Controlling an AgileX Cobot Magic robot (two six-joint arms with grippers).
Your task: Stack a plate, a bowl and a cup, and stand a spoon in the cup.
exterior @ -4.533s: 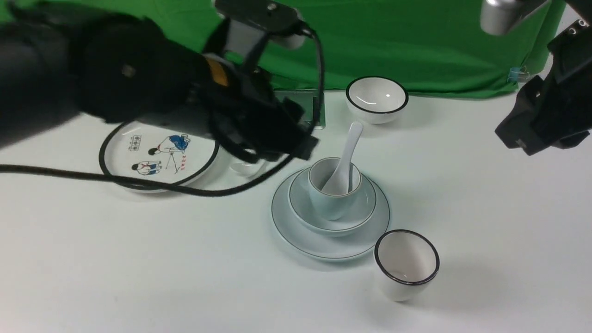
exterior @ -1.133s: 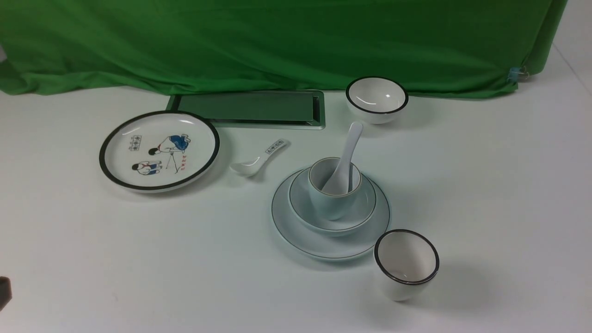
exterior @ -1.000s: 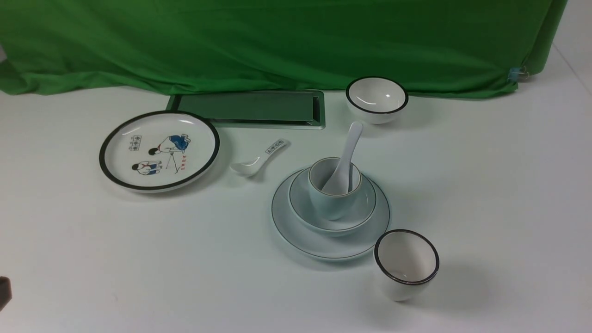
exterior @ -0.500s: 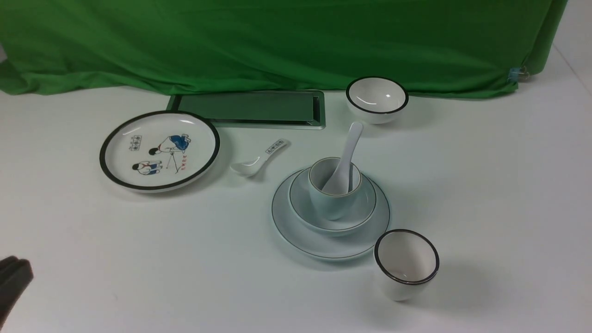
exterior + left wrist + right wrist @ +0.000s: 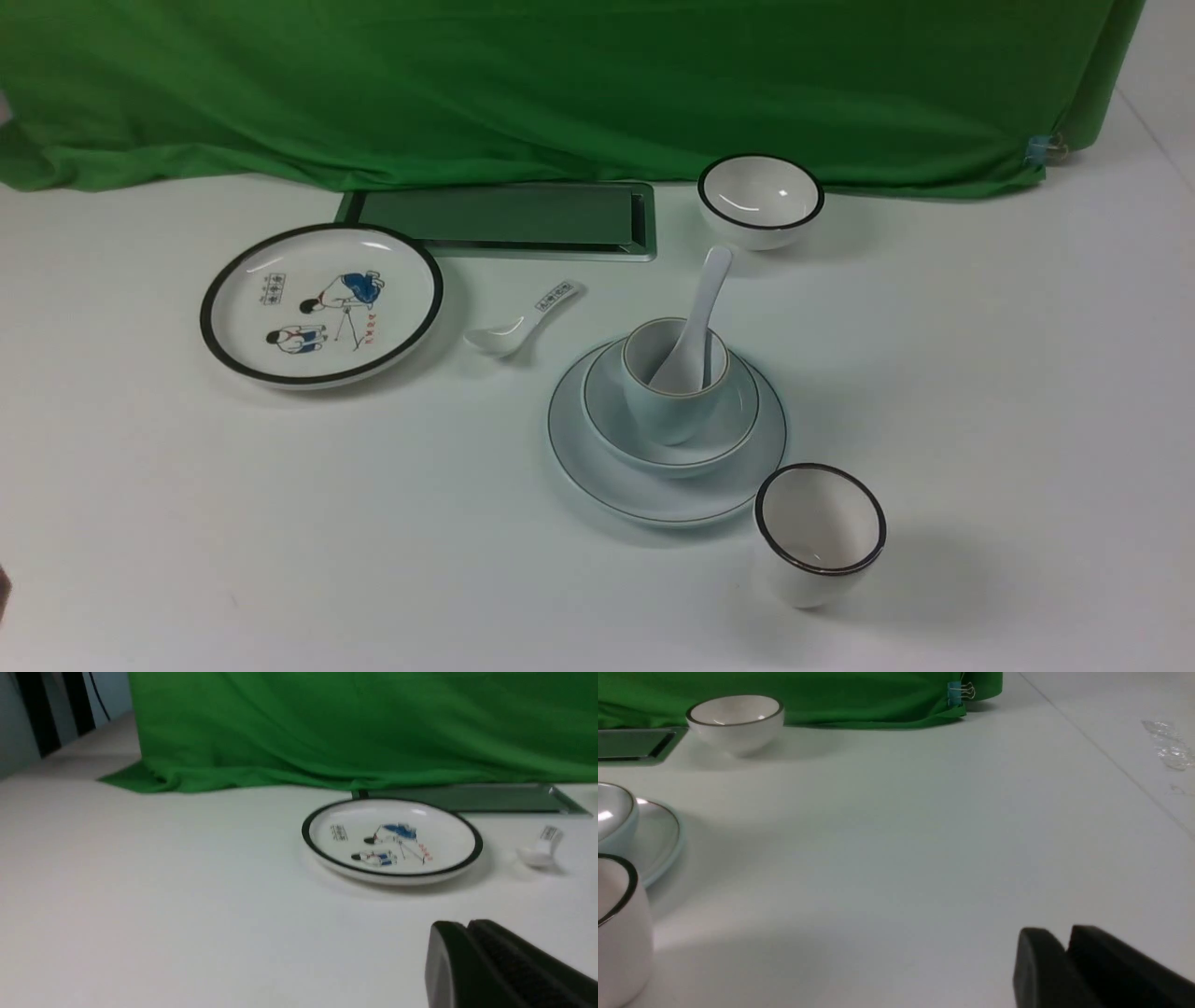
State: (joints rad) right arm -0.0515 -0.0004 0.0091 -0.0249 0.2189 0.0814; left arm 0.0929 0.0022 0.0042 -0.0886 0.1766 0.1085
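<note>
While the bowl (image 5: 670,431) holds the cup (image 5: 665,387), the spoon (image 5: 693,327) stands inside

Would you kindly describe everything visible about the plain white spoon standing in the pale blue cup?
The spoon is glossy white, ceramic by its look, with no marks on its handle. Its scoop sits down inside the cup, and its handle leans against the far rim, slanting up and away toward the green cloth. Only the cup touches it; no gripper is near. The cup stands in the bowl, which rests on the plate.
</note>
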